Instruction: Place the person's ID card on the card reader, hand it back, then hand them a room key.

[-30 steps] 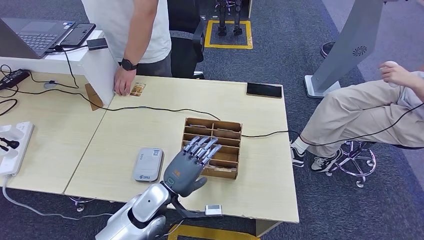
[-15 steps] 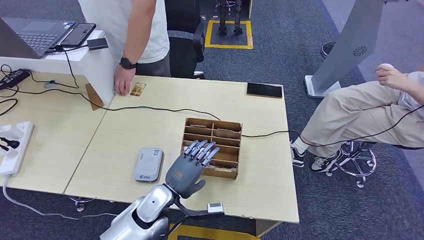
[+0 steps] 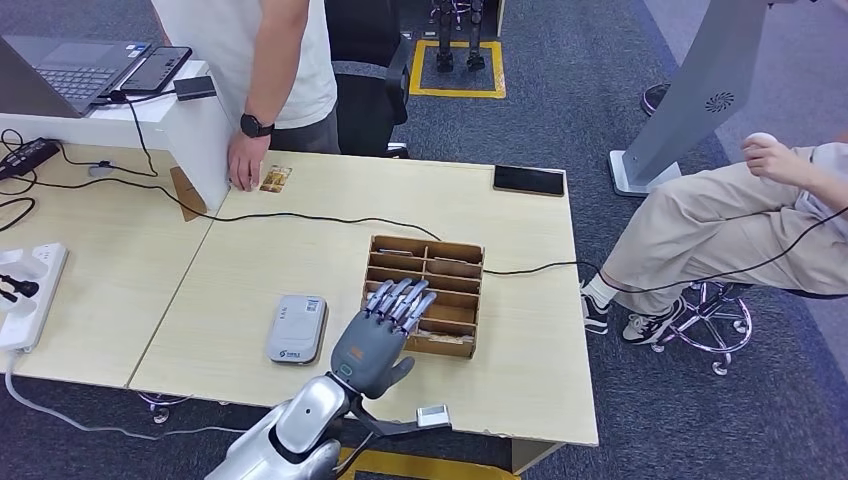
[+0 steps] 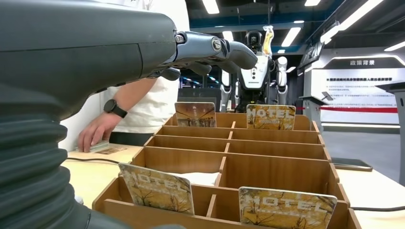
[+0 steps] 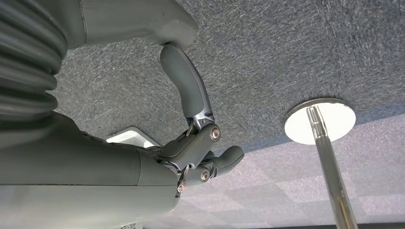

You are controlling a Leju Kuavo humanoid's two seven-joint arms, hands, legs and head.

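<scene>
step: judged room-key stage; hotel card (image 3: 275,178) lies by person's hand (image 3: 243,162) at far table edge
left hand (image 3: 378,335): fingers spread, empty, over wooden key tray (image 3: 470,282)
right hand (image 5: 191,157): curled, empty, hanging
next: lower onto a key card (image 4: 157,187); pinch it

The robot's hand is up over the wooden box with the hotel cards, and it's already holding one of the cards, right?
Not quite. The left hand is over the near edge of the wooden box, but it holds nothing. The left wrist view shows its fingers spread above the box, and the hotel cards stand in their slots, untouched.
</scene>
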